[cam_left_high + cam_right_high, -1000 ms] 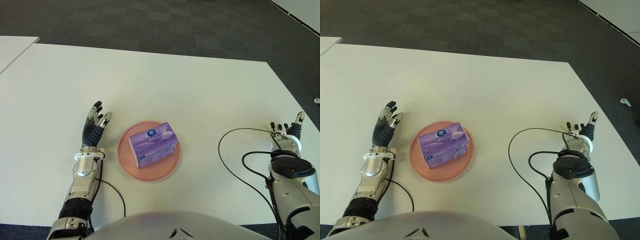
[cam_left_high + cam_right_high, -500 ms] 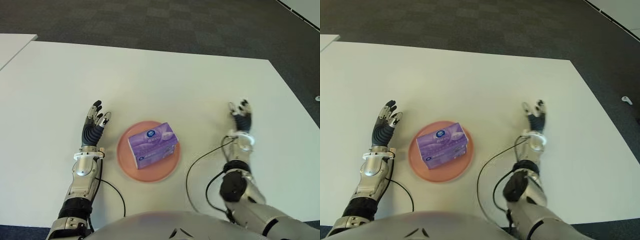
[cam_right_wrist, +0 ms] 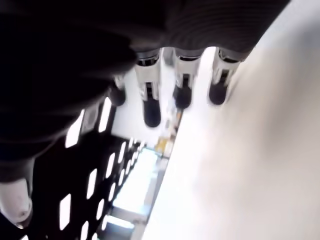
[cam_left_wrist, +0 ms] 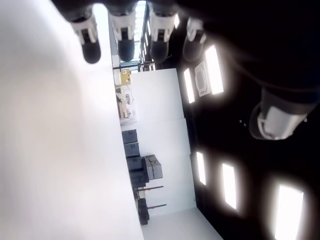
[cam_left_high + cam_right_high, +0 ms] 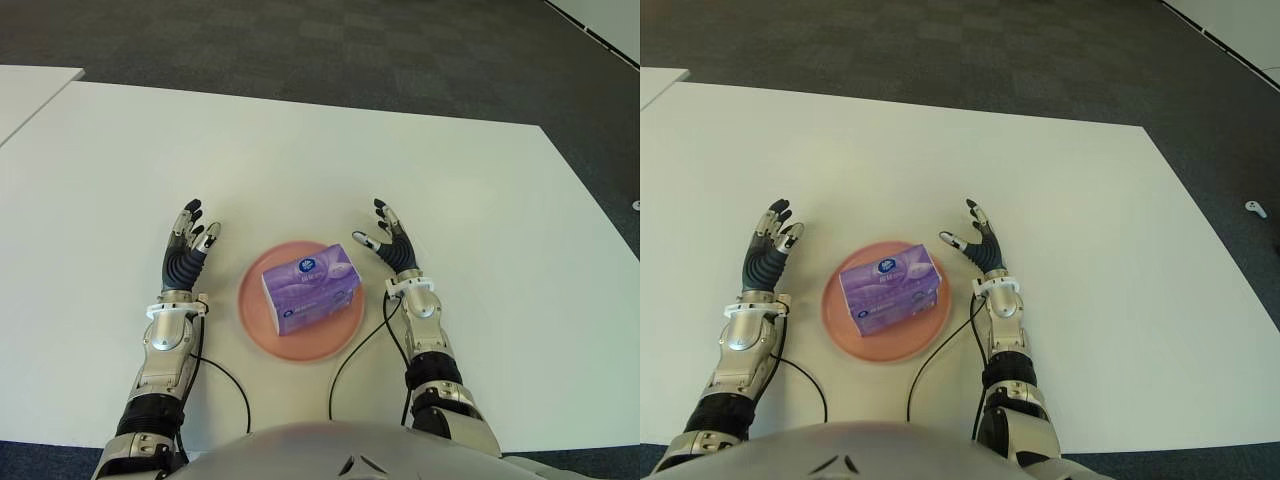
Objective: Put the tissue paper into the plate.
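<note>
Tissue paper (image 5: 311, 290), a purple pack, sits flat inside the pink plate (image 5: 255, 318), roughly at its centre, so from my seat the placing job looks finished. I use the plate as my landmark. Just beside the plate on its left I see my left hand (image 5: 186, 258), palm facing in toward the plate, fingers (image 5: 193, 210) spread and holding nothing; its wrist view shows only bare fingertips against the ceiling lights. Just beside the plate on its right is my right hand (image 5: 390, 244), likewise with fingers (image 5: 971, 207) splayed apart and empty, thumb angled toward the plate but not touching the pack. My right hand is still moving in toward the plate, but both hands are clear of the rim so nothing nudges the pack. A black cable (image 5: 352, 345) loops on the white surface (image 5: 400, 170) near the plate's right edge, close to the rim. The plate holds only the pack; nothing else lies in it.
</note>
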You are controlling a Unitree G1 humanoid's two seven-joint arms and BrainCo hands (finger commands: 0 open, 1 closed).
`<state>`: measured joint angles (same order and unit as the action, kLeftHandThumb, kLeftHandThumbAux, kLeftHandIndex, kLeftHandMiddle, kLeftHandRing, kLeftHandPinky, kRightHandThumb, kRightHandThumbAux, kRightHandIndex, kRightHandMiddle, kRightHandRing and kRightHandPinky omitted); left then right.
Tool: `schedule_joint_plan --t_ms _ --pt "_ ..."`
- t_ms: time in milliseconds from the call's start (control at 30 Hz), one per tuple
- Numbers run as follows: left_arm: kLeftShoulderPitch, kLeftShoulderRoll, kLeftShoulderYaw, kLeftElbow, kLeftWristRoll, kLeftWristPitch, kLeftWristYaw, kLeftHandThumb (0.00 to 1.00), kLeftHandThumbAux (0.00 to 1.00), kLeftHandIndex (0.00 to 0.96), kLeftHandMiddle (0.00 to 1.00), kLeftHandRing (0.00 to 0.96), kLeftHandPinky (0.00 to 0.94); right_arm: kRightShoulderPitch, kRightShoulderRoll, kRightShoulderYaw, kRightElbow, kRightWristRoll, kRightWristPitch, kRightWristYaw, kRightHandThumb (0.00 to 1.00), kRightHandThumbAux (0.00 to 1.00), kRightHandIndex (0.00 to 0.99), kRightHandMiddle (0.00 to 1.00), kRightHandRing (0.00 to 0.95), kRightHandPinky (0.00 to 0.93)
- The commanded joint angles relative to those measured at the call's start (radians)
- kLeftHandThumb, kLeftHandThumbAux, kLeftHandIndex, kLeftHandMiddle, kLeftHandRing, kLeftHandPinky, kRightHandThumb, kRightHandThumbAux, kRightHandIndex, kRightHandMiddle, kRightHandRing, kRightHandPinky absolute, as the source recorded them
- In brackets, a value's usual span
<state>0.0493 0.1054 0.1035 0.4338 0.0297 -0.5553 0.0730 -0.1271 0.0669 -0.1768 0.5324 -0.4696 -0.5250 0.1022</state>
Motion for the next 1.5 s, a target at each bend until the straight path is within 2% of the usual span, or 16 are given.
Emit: schedule_joint_plan --t_ms 33,300,600,767,1033,1200,1500 --pt "0.042 -0.019 -0.007 0.04 0.008 0.022 0.004 0.0 0.438 0.0 0.0 0.0 0.0 0.11 0.09 0.144 0.001 0.016 0.032 -0.027 0.112 0.515 0.0 0.0 0.0 0.0" --pt "0.039 -0.026 -0.001 0.047 0.014 0.023 0.015 0.0 0.442 0.0 0.0 0.0 0.0 0.143 0.024 0.271 -0.069 0.024 0.071 -0.089 0.105 0.473 0.0 0.0 0.0 0.0" --pt "0.035 -0.017 -0.002 0.073 0.03 0.006 0.028 0.0 0.456 0.0 0.0 0.0 0.0 0.147 -0.023 0.336 -0.092 0.061 0.11 -0.108 0.123 0.436 0.0 0.0 0.0 0.0" --pt "0.034 -0.009 -0.004 0.081 0.021 0.006 0.01 0.0 0.455 0.0 0.0 0.0 0.0 0.106 -0.052 0.33 0.005 0.092 0.08 -0.126 0.124 0.436 0.0 0.0 0.0 0.0" --pt "0.023 -0.007 -0.002 0.093 0.019 0.003 0.016 0.0 0.451 0.0 0.0 0.0 0.0 0.095 -0.063 0.326 0.033 0.151 0.077 -0.131 0.123 0.46 0.0 0.0 0.0 0.0" --pt "0.019 -0.004 -0.001 0.099 0.02 0.004 0.017 0.0 0.446 0.0 0.0 0.0 0.0 0.09 -0.062 0.323 0.041 0.193 0.076 -0.12 0.126 0.468 0.0 0.0 0.0 0.0" --pt "0.016 0.0 0.0 0.108 0.02 -0.006 0.018 0.0 0.445 0.0 0.0 0.0 0.0 0.091 -0.037 0.311 0.075 0.244 -0.012 -0.159 0.129 0.477 0.0 0.0 0.0 0.0"
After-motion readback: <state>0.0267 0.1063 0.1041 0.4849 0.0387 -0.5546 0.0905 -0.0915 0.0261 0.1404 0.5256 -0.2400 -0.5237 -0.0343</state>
